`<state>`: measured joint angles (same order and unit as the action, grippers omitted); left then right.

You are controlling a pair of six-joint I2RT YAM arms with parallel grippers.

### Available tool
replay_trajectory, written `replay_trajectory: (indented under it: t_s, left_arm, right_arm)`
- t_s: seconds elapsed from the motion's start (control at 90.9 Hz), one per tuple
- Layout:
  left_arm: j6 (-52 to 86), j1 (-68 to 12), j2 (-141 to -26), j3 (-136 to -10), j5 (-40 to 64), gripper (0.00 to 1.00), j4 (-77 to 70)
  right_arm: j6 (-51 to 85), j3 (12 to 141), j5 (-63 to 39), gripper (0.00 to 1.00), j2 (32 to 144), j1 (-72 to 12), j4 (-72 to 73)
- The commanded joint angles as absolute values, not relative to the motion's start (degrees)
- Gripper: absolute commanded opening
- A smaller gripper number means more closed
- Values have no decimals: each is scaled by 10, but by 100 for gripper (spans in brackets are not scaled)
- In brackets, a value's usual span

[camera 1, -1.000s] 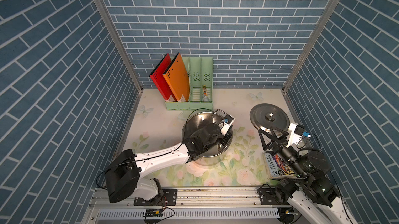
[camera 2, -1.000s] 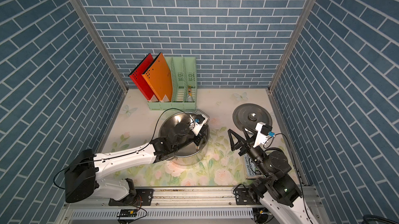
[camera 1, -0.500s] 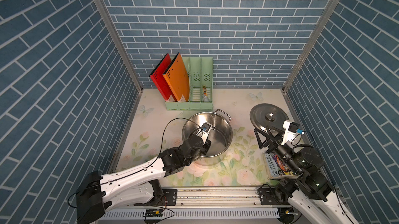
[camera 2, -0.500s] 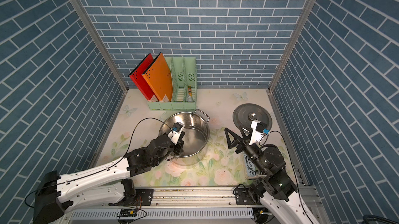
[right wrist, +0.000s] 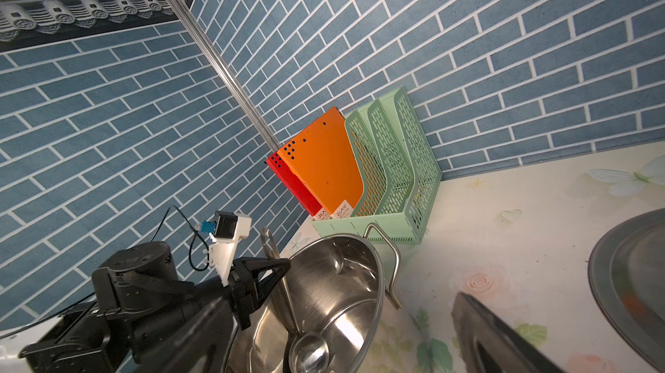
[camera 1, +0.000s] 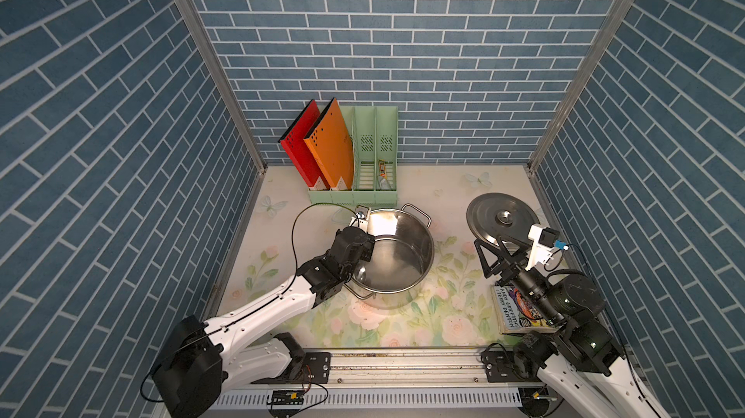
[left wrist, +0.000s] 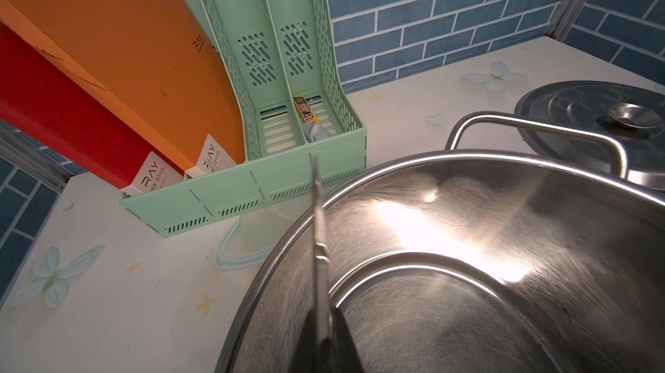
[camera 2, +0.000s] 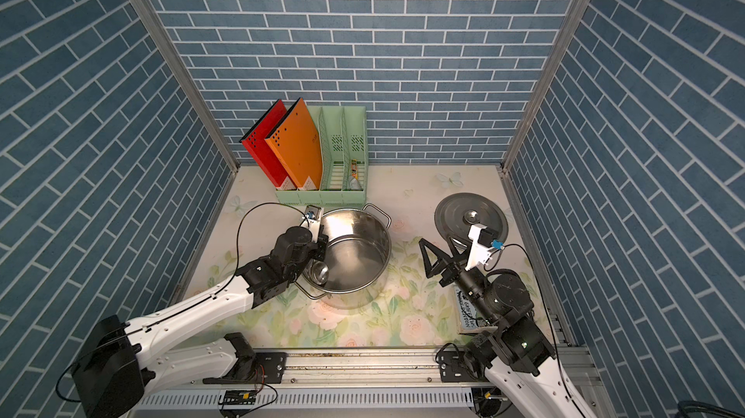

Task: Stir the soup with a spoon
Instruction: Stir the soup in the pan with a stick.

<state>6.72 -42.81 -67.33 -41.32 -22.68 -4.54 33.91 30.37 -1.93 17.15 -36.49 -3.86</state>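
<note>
A steel pot (camera 1: 427,242) (camera 2: 386,252) stands mid-table. No soup shows in it; its inside looks like bare shiny steel. My left gripper (camera 1: 365,243) (camera 2: 318,243) (left wrist: 325,313) hangs over the pot's left rim, shut on the handle of the grey metal spoon (left wrist: 318,209) (right wrist: 284,292). The spoon slants down into the pot. Its round bowl (camera 2: 320,273) (right wrist: 309,351) lies low by the near-left inner wall. My right gripper (camera 1: 490,242) (camera 2: 437,241) stands open and holds nothing, above the table between the pot and the lid (camera 1: 500,216).
A green file rack (camera 1: 354,190) with a red and an orange folder stands at the back wall, just behind the pot. The steel lid (camera 2: 469,218) lies flat at the back right. A book (camera 1: 510,309) lies at the front right under the right arm. Brick walls close three sides.
My left gripper has swept the spoon across the pot from its right side to its left rim. The right gripper has shifted slightly and stays open.
</note>
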Motion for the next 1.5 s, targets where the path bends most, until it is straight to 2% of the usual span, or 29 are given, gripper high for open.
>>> replay_trajectory:
  t_s: [0.0, 0.253, 0.594, 0.748, 0.99, 1.133, 1.254, 1.485]
  left_arm:
    - [42, -419, -715, -460, -196, 0, -109]
    - [39, -437, -788, -514, -106, 0, -176]
    - [12, -558, -808, -537, -89, 0, -180]
    - [17, -606, -781, -514, -112, 0, -138]
    - [60, -645, -667, -428, -112, 0, -81]
    - [79, -647, -606, -394, -129, 0, -31]
    - [91, -641, -585, -389, -206, 0, 30]
    - [143, -563, -560, -398, -275, 0, 107]
  right_arm:
    - [346, 313, -21, 100, 160, -367, -34]
    - [345, 324, -6, 100, 140, -367, -60]
    - [345, 323, -3, 100, 134, -367, -68]
    - [343, 322, -3, 100, 135, -366, -66]
    - [344, 309, -4, 100, 133, -367, -56]
    - [345, 303, -13, 100, 146, -367, -38]
    - [345, 300, -19, 100, 157, -367, -25]
    - [345, 305, -22, 100, 159, -367, -29]
